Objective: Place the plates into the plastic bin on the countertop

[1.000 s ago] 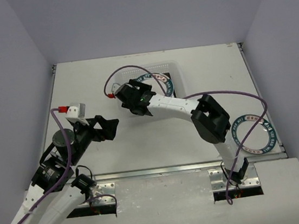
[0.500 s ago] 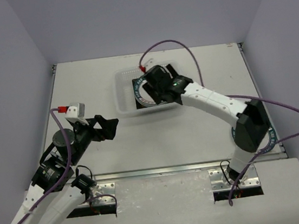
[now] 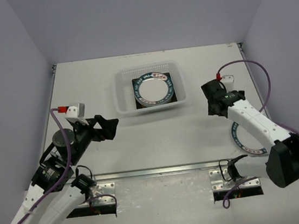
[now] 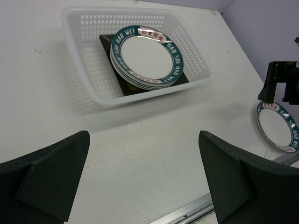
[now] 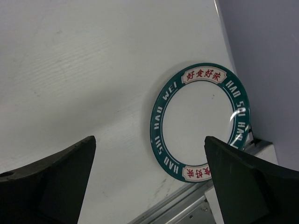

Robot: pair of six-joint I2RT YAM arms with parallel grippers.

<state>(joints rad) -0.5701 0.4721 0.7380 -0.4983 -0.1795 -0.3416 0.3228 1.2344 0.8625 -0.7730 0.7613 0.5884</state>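
Note:
The plastic bin [image 3: 124, 95] stands at the back middle of the countertop [image 3: 158, 138]. It holds a stack of round white plates with teal lettered rims [image 3: 154, 89] on a dark square plate [image 4: 106, 41]. The bin [image 4: 88, 65] and the stack [image 4: 148, 56] also show in the left wrist view. Another teal-rimmed round plate [image 3: 244, 140] lies at the right front edge, partly under my right arm, and shows in the right wrist view [image 5: 201, 121]. My right gripper [image 3: 213, 106] is open and empty above the countertop, left of that plate [image 5: 149, 140]. My left gripper [image 3: 109, 128] is open and empty at front left [image 4: 144, 137].
The metal front edge [image 3: 162, 170] runs along the near side, close to the loose plate. Pale greyish walls enclose the back and both sides. My right gripper [image 4: 280, 84] appears in the left wrist view above the loose plate [image 4: 278, 126].
My right arm has left the bin, where a teal-rimmed plate now tops the stack, and has swung right and toward the front. The left arm has not moved.

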